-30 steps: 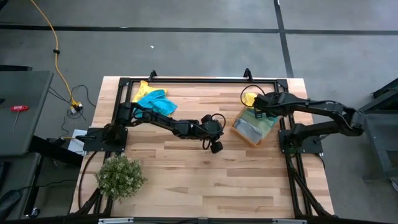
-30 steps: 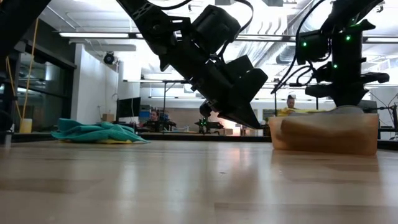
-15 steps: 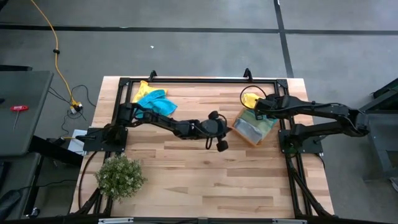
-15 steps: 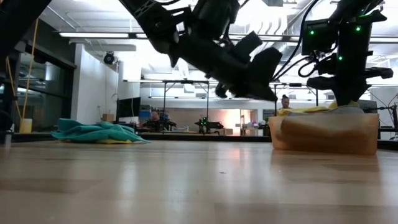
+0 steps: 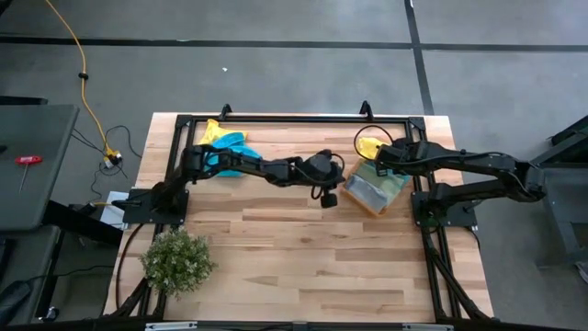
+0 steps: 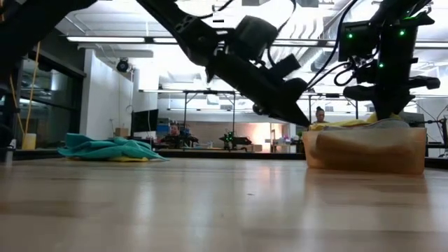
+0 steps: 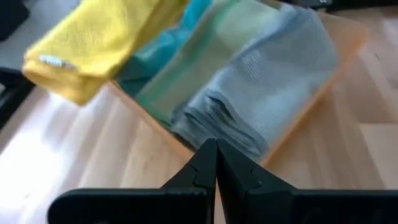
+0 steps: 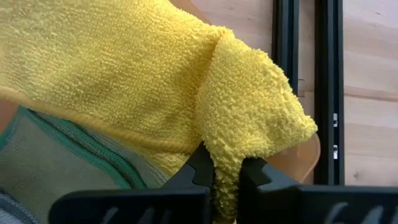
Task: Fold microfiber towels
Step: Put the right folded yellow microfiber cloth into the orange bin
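Right claw (image 8: pixel 225 171) pinches a fold of the yellow towel (image 8: pixel 124 81) above the orange bin (image 5: pixel 374 190), which holds grey and green towels. Left claw (image 7: pixel 216 163), fingers pressed together and empty, hovers beside the bin. Lift slowly, straight up, so the neighbouring towels stay put.

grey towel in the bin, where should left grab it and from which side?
Judging from the left wrist view, take the grey towel at its bunched folds by the orange bin wall nearest the left gripper. Come from above: the wall blocks a level approach, and the loose folds offer something to pinch.
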